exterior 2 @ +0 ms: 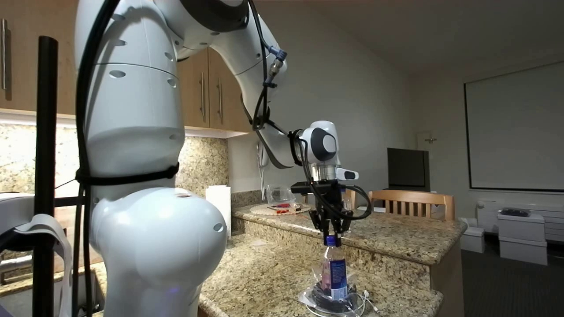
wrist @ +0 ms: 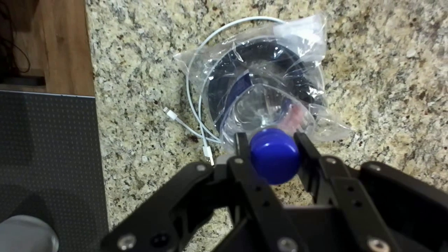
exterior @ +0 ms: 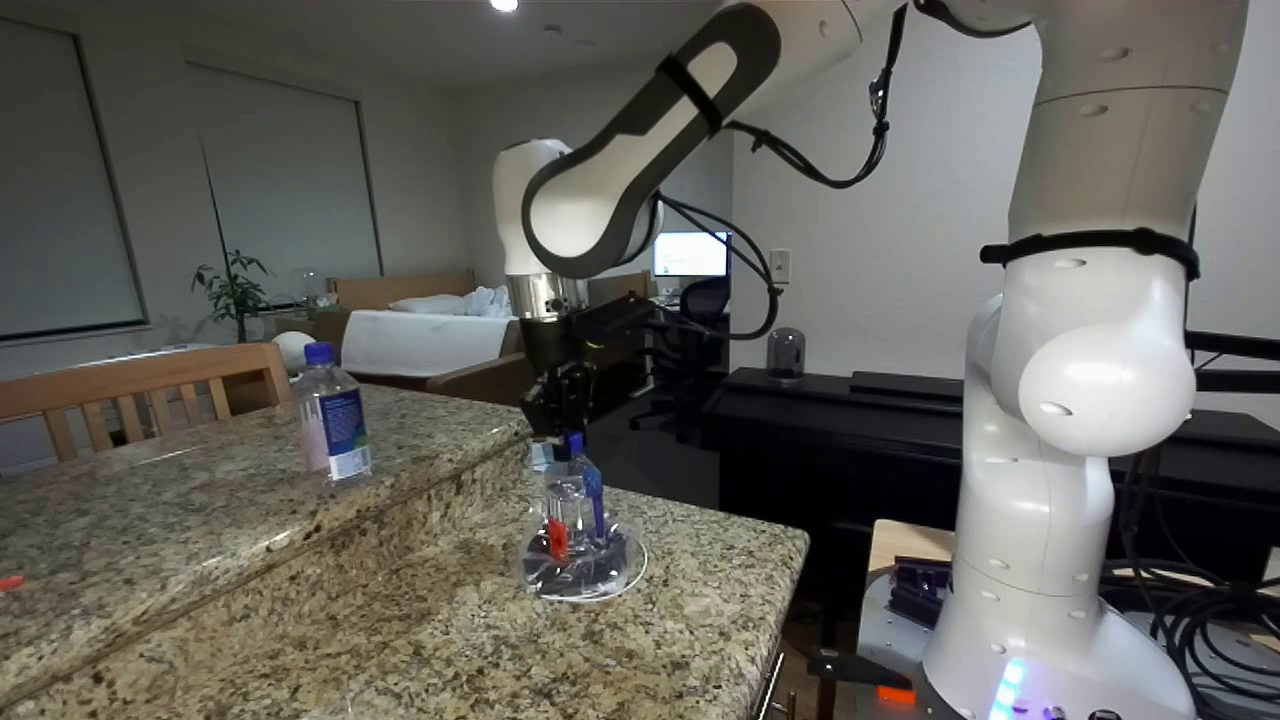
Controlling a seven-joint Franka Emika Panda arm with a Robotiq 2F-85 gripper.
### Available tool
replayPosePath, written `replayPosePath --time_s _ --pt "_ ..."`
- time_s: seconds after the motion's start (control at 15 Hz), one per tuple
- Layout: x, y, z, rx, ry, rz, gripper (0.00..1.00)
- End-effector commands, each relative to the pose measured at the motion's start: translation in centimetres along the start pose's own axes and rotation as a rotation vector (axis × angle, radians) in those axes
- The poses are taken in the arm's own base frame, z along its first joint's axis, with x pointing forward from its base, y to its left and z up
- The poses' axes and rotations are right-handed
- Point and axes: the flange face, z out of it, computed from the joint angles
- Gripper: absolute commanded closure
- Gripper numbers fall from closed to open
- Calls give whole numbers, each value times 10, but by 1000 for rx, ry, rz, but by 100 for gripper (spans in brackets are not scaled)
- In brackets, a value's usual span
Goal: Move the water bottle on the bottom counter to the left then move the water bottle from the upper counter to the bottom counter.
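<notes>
The water bottle of the bottom counter has a blue cap and bluish label; it stands upright in both exterior views [exterior: 594, 495] [exterior 2: 338, 275]. A reddish-orange patch shows near its base. In the wrist view its cap [wrist: 274, 157] sits between my fingers. My gripper [exterior: 563, 432] [exterior 2: 332, 242] [wrist: 271, 140] points down and is shut on this cap. The bottle's base is over a plastic bag on the bottom counter [exterior: 450, 650] [exterior 2: 264, 273]. The water bottle of the upper counter [exterior: 338, 420] stands upright on the raised ledge [exterior: 150, 520] [exterior 2: 396, 224].
The clear bag [wrist: 266, 56] holds something dark and round. A white cable [wrist: 189, 87] loops beside it. The granite step to the ledge runs close by the gripper. A round mat [exterior 2: 264, 209] with red items lies on the ledge. A wooden chair [exterior: 150, 380] stands behind.
</notes>
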Motion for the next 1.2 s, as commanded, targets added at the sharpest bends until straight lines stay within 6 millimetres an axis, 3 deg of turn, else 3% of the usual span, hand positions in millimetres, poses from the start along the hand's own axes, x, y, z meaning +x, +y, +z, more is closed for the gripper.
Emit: replayPosePath --time_s 0.0,0.27,0.53,0.87,1.13 --pt "-4 -1 -4 10 -17 -2 84" --pt "-6 -8 -27 0 0 -21 84" --pt "-2 -25 -69 5 32 -59 84" --pt "10 -79 -105 41 71 -162 85" --pt "13 -126 -103 81 52 -256 85"
